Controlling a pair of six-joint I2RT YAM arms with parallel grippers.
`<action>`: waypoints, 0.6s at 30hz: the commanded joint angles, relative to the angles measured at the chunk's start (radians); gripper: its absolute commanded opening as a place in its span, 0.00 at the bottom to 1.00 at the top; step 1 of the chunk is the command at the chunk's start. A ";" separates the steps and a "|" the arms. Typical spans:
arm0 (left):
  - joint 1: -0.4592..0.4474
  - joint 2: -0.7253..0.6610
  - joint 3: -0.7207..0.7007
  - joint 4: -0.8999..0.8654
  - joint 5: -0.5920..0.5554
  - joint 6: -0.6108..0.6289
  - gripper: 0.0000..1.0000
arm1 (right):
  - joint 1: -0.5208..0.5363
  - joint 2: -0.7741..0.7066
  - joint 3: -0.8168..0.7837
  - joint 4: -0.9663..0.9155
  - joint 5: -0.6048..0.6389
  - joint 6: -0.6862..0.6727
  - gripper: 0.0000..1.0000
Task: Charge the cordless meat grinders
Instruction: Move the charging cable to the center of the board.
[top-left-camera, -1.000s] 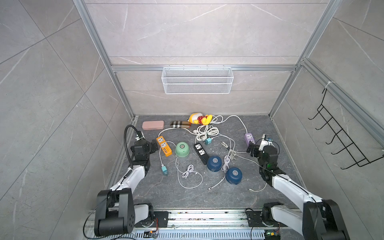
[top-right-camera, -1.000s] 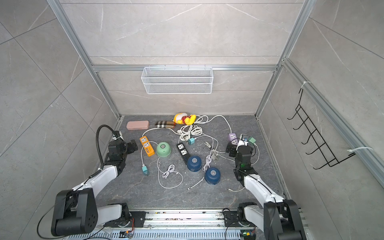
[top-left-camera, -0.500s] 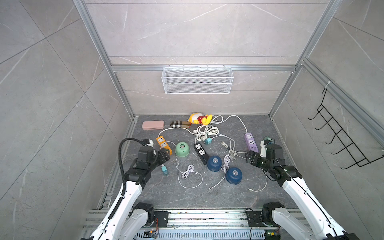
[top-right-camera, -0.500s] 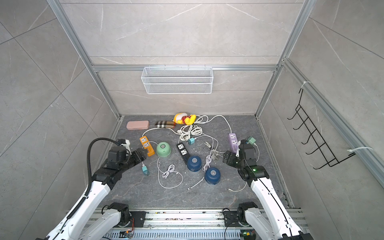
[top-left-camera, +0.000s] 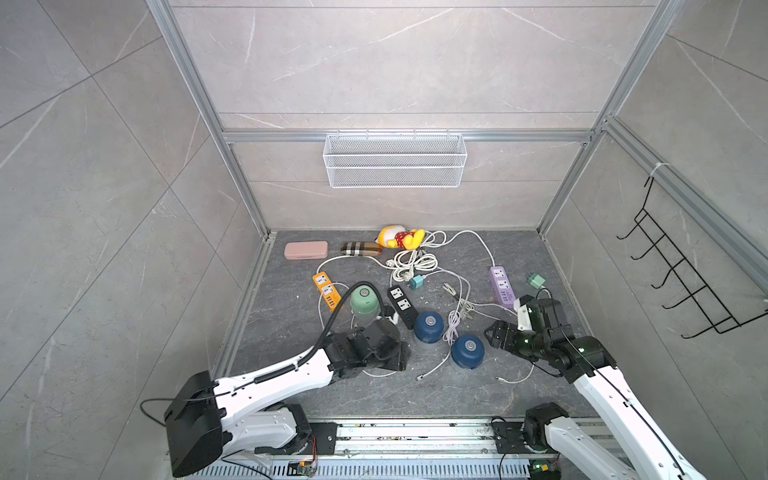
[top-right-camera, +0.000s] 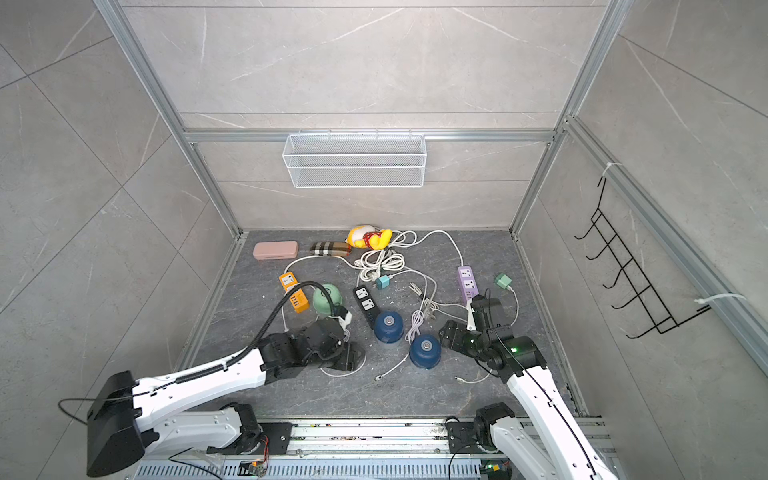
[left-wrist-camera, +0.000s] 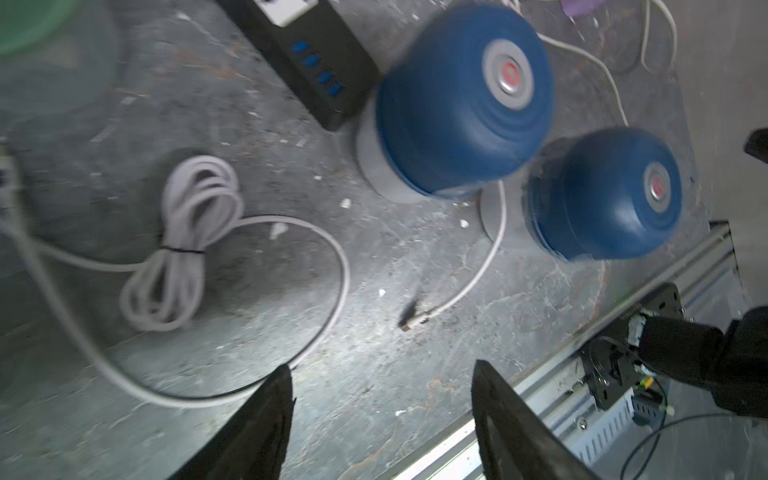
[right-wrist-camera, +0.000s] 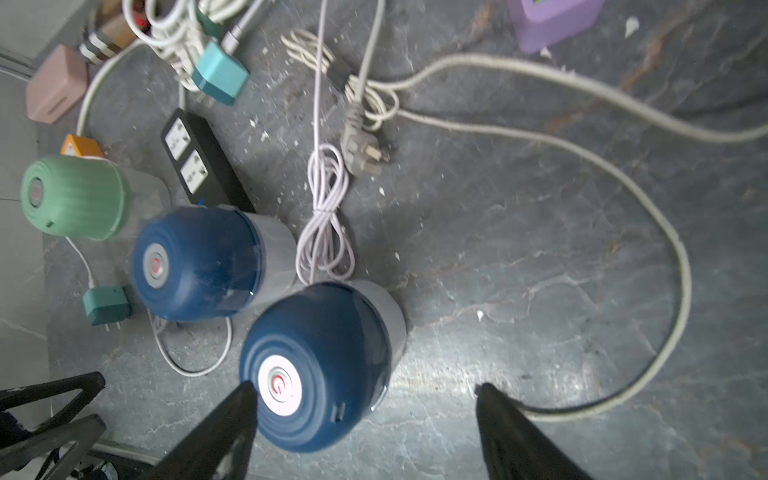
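Grinders, count: three. One mint green grinder (top-left-camera: 365, 300) and two dark blue, the far dark blue grinder (top-left-camera: 429, 326) and the near dark blue grinder (top-left-camera: 467, 352).
Grinders, place: all upright on the grey floor (top-left-camera: 374, 395). The mint one stands between the orange power strip (top-left-camera: 327, 291) and the black power strip (top-left-camera: 401, 305). The far blue one touches the black strip's end, and the near blue one is just beside it.
Grinder cups: each dome sits on a clear cup, and what is in the cups cannot be told.
Power strips, count: three, the third being the purple power strip (top-left-camera: 502, 284), well apart on the right side.
Teal plug adapters, count: three, at (top-left-camera: 416, 282), (top-left-camera: 536, 281) and (right-wrist-camera: 106, 305).
Cables: a tied white cable coil (left-wrist-camera: 183, 245) and a second tied bundle (right-wrist-camera: 326, 216) between the blue grinders and the purple strip.
Wire basket (top-left-camera: 395, 166): hung on the back wall rail.
Left arm: stretched low from the rail. The left gripper (left-wrist-camera: 381, 368) is above bare floor near the coil, fingers spread, nothing between them.
Right arm: bent inward. The right gripper (right-wrist-camera: 365, 385) is just beside the near dark blue grinder, fingers spread, gripping nothing.
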 joint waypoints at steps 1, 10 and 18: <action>-0.072 0.077 0.028 0.187 0.040 0.034 0.68 | 0.008 -0.057 -0.036 -0.083 0.010 0.068 0.76; -0.161 0.300 0.055 0.364 0.095 0.056 0.63 | 0.024 -0.092 -0.142 -0.151 0.077 0.172 0.61; -0.159 0.349 0.056 0.392 0.081 0.090 0.62 | 0.029 -0.036 -0.261 -0.039 0.091 0.208 0.54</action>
